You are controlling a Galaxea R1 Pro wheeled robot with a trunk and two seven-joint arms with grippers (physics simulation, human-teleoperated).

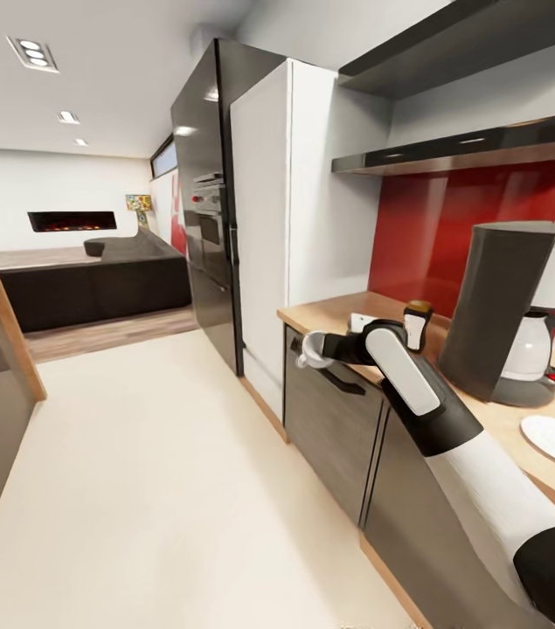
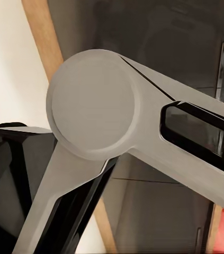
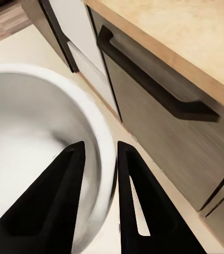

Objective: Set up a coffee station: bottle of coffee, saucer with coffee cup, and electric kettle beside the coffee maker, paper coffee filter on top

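The right tool pinches the coffee cup's rim, out beyond the kitchen countertop edge.

Cream floor ran from near toward a far strip of wood flooring and a dark low sofa, with a lit wall fireplace on the far white wall. Tall black fridge and white cabinet stood mid-right, grey cabinet fronts nearer right, red splashback behind. Recessed ceiling lights were on; a wooden table edge sat at left.
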